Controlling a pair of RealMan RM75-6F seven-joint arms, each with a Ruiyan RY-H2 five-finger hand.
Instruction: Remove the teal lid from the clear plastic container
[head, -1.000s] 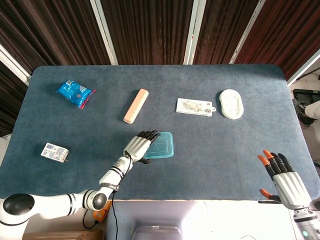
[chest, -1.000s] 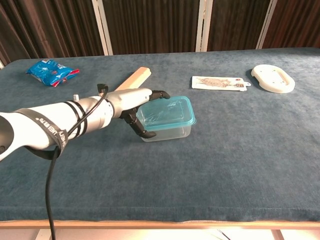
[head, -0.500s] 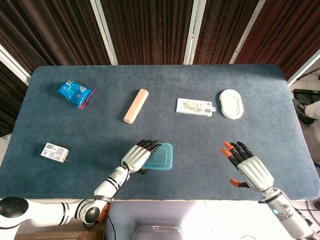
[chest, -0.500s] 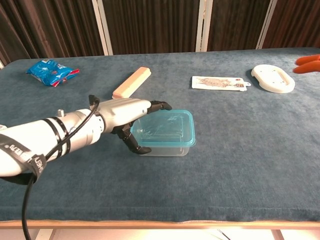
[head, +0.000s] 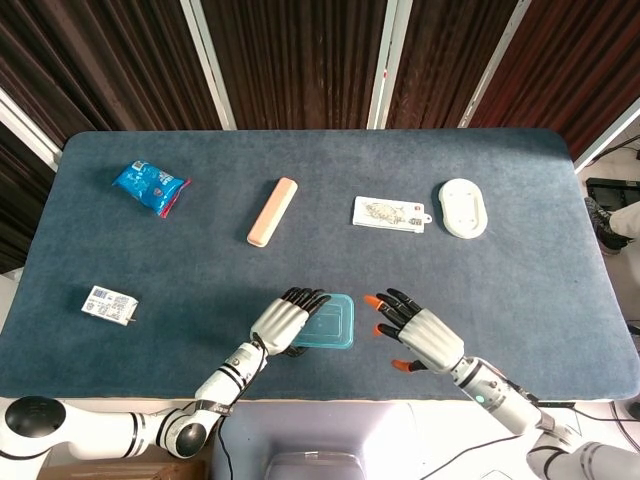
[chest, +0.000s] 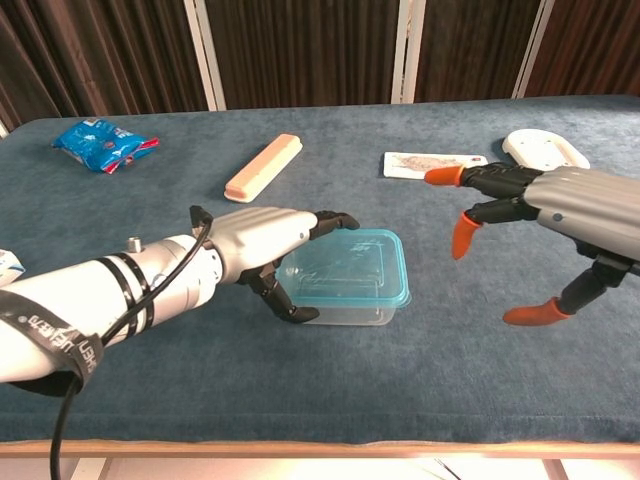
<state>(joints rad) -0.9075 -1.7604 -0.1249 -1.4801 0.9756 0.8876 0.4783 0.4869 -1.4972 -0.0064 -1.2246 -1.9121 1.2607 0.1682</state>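
Note:
A clear plastic container (chest: 350, 308) with a teal lid (chest: 352, 280) sits near the table's front edge, also seen as the teal lid (head: 328, 325) in the head view. My left hand (chest: 262, 243) grips the container's left end, its upper fingers lying over the lid's edge and a lower finger against the side wall; the same left hand (head: 283, 320) shows from above. To the right of the container my right hand (chest: 540, 215) hovers open, orange-tipped fingers spread toward the lid, apart from it; from above, the right hand (head: 418, 329) is a short gap away.
Behind lie a peach bar (head: 272, 211), a printed flat packet (head: 388, 214), a white oval dish (head: 463, 207), a blue snack bag (head: 149, 187) at the far left, and a small white box (head: 108, 305) at the left front. The table's front edge (chest: 320, 440) is close to the container.
My left hand has dragged the container toward the front edge and slightly right. My right hand has swung in from the far right to just beside the lid.

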